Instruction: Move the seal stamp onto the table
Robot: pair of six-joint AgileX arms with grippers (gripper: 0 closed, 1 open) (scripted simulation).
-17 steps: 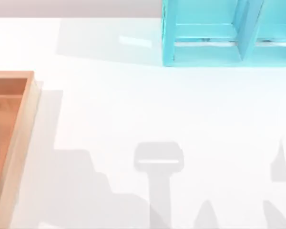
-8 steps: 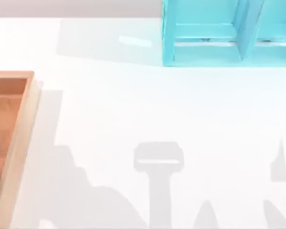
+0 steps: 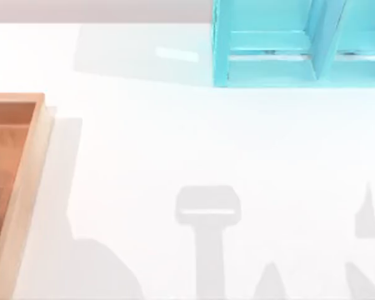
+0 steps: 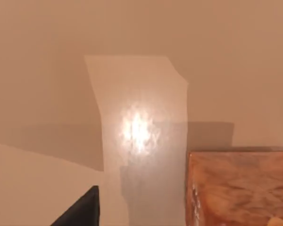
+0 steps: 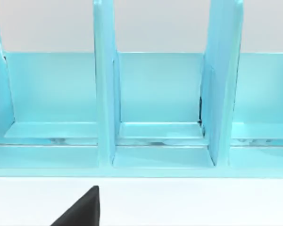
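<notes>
Amber-orange and marbled, the seal stamp [image 4: 238,188] sits close under my left wrist camera on a smooth tan-brown surface, with its own shadow cast beside it; the surface looks like tray wood, not white tabletop [image 3: 175,137]. A dark tip of the left gripper [image 4: 82,212] pokes in beside the stamp, apart from it, and I cannot tell whether that gripper is released or clenched. From above, the wooden tray [image 3: 25,187] lies at the tabletop's left edge and the turquoise shelf unit [image 3: 269,69] stands along the far edge toward the right corner. The right gripper [image 5: 82,212] faces the shelf unit's open compartments over bare tabletop; its state I cannot tell either. Grey arm shadows [image 3: 209,212] fall along the near edge.
</notes>
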